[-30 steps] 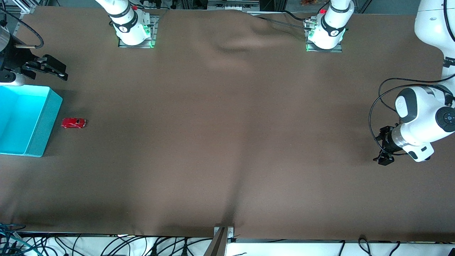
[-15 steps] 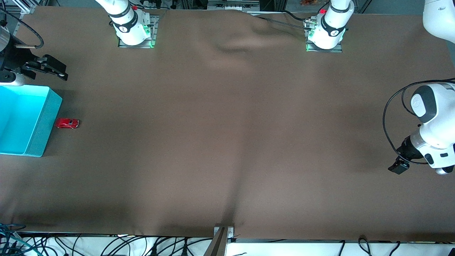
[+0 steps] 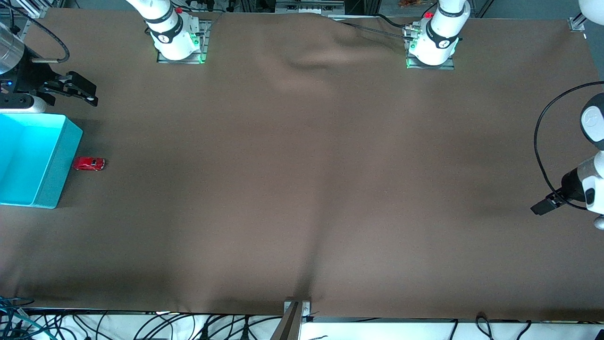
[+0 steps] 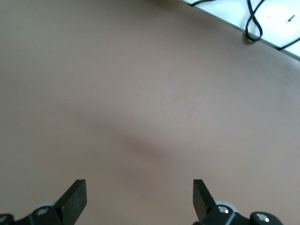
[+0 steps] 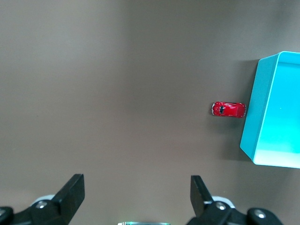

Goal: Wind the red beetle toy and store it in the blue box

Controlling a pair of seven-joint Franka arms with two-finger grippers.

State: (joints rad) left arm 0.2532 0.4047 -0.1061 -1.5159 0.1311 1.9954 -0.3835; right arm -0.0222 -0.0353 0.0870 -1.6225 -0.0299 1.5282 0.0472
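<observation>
The red beetle toy (image 3: 89, 164) sits on the brown worktop (image 3: 302, 189), its nose against the outer wall of the blue box (image 3: 47, 174) at the right arm's end; a second ago it stood a little clear of that wall, and it has not shifted in the last half second. The box has kept its place, open top up, its bright inside bare.

The right end effector (image 3: 75, 89) hangs above the worktop just beside the box's corner, the toy lying nearer to the front camera than the end effector and well apart from it. Its fingers (image 5: 70, 192) are spread wide with nothing between them, and it has edged slightly toward the middle of the worktop since the earlier frames. In the right wrist view the toy (image 5: 228, 109) shows touching the box wall (image 5: 260, 108).

The left end effector (image 3: 547, 206) has swung up and slightly outward over the last second, still over the worktop's left-arm end, with the arm now largely out of the front view. Its fingers (image 4: 77, 199) stand spread and empty over bare brown cloth (image 4: 150, 93), far from toy and box.
</observation>
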